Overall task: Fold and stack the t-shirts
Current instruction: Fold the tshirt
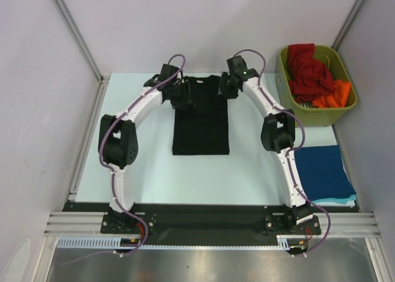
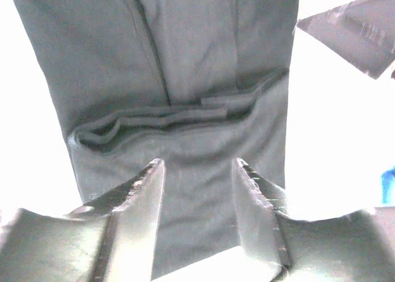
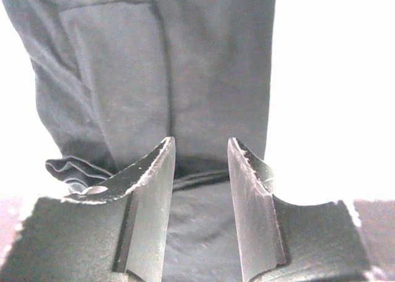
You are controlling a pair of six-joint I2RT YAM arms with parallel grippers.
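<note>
Black t-shirt [image 1: 200,123] flat mid-table, sleeves folded in, long narrow panel, collar end far from my bases

My left gripper [image 1: 183,94] well above far left part, fingers [image 2: 145,189] spread, cloth flat beneath, nothing pinched

My right gripper [image 1: 223,84] at far right corner, fingers part-spread over fold; gripping or not, cannot tell

Both arms arch inward

Open table [image 1: 142,171] left of shirt and below hem

Right edge: dark blue t-shirt [image 1: 324,171] on teal t-shirt [image 1: 336,201]; red t-shirt [image 1: 305,66], orange t-shirt [image 1: 333,98] in bin [image 1: 345,113]
</note>
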